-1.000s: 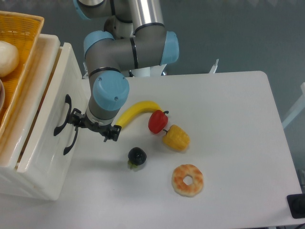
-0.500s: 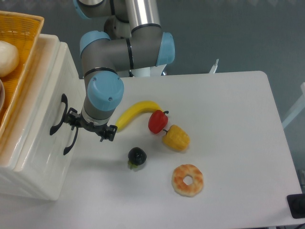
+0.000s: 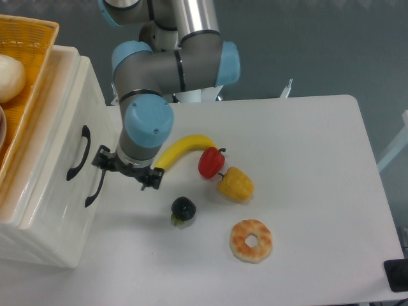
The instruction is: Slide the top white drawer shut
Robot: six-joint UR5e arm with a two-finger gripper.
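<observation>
The top white drawer (image 3: 64,137) is pushed in, and its front sits about level with the lower drawer front (image 3: 76,220). Its curved black handle (image 3: 78,153) faces the table. My gripper (image 3: 125,169) hangs under the blue wrist, just right of the two handles and a short gap from the cabinet front. The wrist hides the fingertips, so only black parts show on either side. It holds nothing that I can see.
A yellow wicker basket (image 3: 29,38) with a white round thing sits on top of the cabinet. On the table lie a banana (image 3: 185,148), a red pepper (image 3: 211,162), a yellow pepper (image 3: 236,184), a dark berry (image 3: 183,209) and a doughnut (image 3: 251,240).
The top drawer slid left into the cabinet. My gripper pushed left against the front, then drew back a little to the right.
</observation>
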